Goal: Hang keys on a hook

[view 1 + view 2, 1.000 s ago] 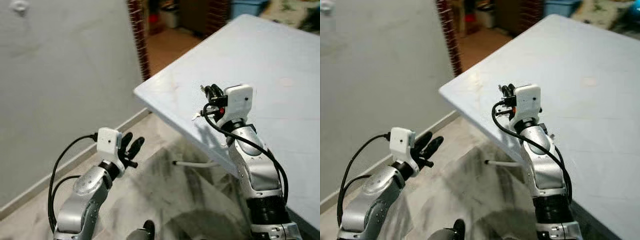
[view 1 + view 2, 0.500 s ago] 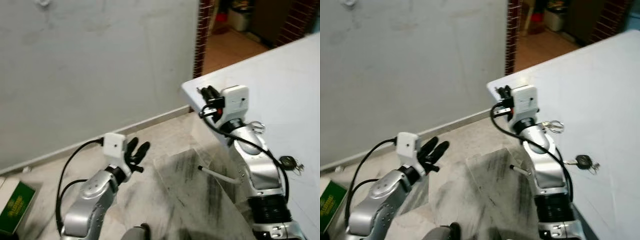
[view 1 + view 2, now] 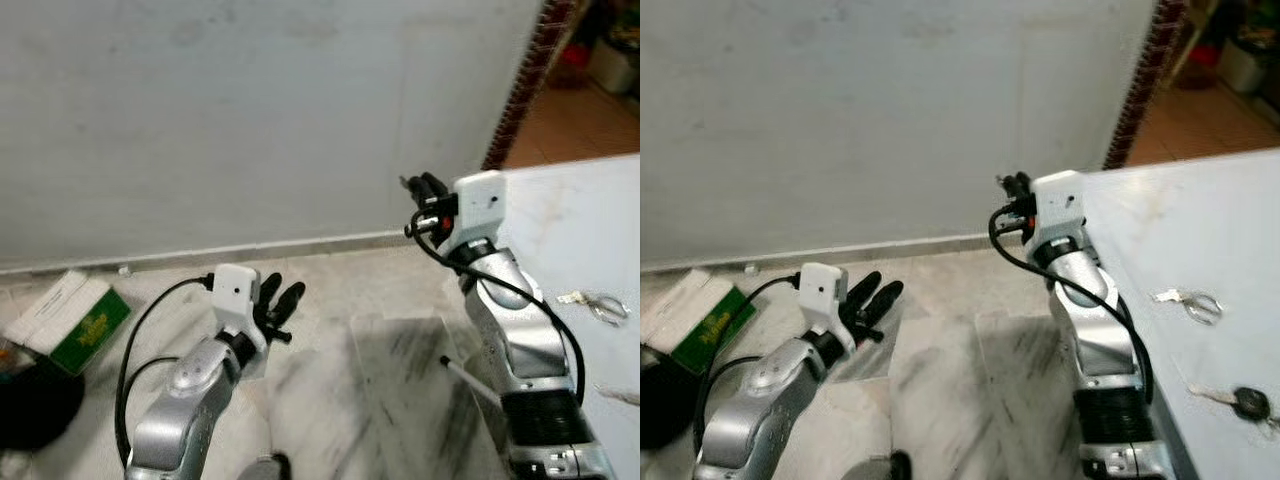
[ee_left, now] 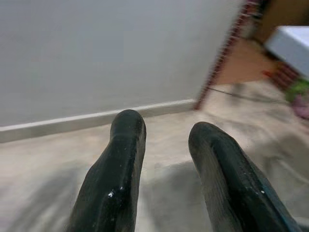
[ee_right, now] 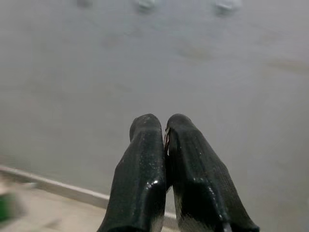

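Observation:
My right gripper is raised at chest height beside the table corner, pointing at the grey wall. In the right wrist view its fingers are pressed shut, with a thin brownish sliver between the pads, too small to identify. Blurred pale wall hooks show high above them. A ring of keys and a black-headed key lie on the white table. My left gripper is held at about table height over the floor, its fingers open and empty.
A green-and-white box lies on the floor by the wall, with a dark round object beside it. A brick doorway edge stands at the right. A thin table leg slants under the table.
The camera has swung left: the table slid to the right edge, more of the wall shows, and the box and the keys on the table came into view. Both arms kept their pose.

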Controlling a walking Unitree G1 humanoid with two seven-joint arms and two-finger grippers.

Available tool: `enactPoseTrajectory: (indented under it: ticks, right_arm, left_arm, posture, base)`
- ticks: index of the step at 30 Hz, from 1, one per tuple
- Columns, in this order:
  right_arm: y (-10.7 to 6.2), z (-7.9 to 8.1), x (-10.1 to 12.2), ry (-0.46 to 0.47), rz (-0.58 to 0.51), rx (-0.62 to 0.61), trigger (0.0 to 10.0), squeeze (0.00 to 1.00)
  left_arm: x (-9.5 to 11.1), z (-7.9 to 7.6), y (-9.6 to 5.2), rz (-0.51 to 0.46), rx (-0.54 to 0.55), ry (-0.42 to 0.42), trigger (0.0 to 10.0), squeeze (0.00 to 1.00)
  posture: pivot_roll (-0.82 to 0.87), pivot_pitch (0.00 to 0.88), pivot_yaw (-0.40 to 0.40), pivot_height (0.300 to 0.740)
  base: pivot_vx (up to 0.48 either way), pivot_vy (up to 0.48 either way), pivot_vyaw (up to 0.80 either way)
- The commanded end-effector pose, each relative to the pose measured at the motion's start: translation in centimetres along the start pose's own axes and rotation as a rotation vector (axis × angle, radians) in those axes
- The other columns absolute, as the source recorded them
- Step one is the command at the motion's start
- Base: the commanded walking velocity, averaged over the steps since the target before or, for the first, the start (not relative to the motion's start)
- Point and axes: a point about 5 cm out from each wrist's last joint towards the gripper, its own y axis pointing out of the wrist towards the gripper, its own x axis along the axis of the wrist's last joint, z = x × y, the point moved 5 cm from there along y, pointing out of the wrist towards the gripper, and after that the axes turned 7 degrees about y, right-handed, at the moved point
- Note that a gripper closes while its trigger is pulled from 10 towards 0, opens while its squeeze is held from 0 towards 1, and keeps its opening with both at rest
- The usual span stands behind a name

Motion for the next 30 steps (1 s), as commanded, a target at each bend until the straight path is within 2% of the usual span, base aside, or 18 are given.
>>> enactPoseTrajectory:
  ticks: [1, 3, 19, 23, 27, 28, 29, 30]
  right_arm:
    - [-0.1, -0.5, 0.5, -0.006, -0.016, -0.001, 10.0, 0.00]
    - [-0.1, -0.3, 0.7, 0.001, -0.022, 0.005, 10.0, 0.00]
    - [-0.1, -0.3, 0.6, 0.009, -0.016, 0.018, 10.0, 0.00]
    - [-0.4, 0.3, 0.2, 0.023, 0.027, 0.115, 10.0, 0.00]
    - [-0.5, 0.4, 0.0, 0.001, 0.049, 0.158, 10.0, 0.00]
    - [-0.6, -0.3, -0.1, -0.041, 0.058, 0.136, 10.0, 0.00]
    - [-0.6, -0.3, -0.1, -0.041, 0.058, 0.136, 10.0, 0.00]
    - [-0.8, -1.9, 0.1, -0.092, 0.055, 0.064, 10.0, 0.00]
  left_arm:
    - [-0.1, -0.5, 0.0, -0.001, -0.014, -0.002, 10.0, 0.00]
    - [-0.2, -0.5, 0.0, -0.001, -0.014, -0.003, 10.0, 0.00]
    - [-0.2, -0.6, 0.2, -0.002, -0.009, -0.012, 10.0, 0.00]
    - [-0.3, -1.2, 0.1, 0.002, -0.065, -0.066, 10.0, 0.00]
    - [-0.3, -1.3, 0.1, 0.003, -0.074, -0.070, 10.0, 0.00]
    - [-0.3, -1.4, 0.1, 0.006, -0.080, -0.065, 10.0, 0.00]
    - [-0.3, -1.4, 0.1, 0.006, -0.080, -0.065, 10.0, 0.00]
    - [-0.4, -1.5, 0.2, 0.010, -0.089, -0.056, 10.0, 0.00]
  posture:
    - [-0.04, 0.132, 0.022, 0.740]
    - [-0.04, 0.132, 0.022, 0.740]
    - [-0.05, 0.131, 0.014, 0.740]
    - [-0.05, 0.129, 0.015, 0.740]
    - [-0.05, 0.126, 0.019, 0.740]
    - [-0.06, 0.124, 0.023, 0.740]
    - [-0.06, 0.124, 0.023, 0.740]
    - [-0.06, 0.124, 0.023, 0.740]
  base:
    - [0.000, 0.000, 0.80]
    - [0.000, 0.000, 0.72]
    - [0.000, 0.000, 0.00]
    - [0.000, 0.000, 0.00]
    - [0.000, 0.000, 0.00]
    - [0.000, 0.000, 0.00]
    - [0.000, 0.000, 0.00]
    - [0.000, 0.000, 0.00]
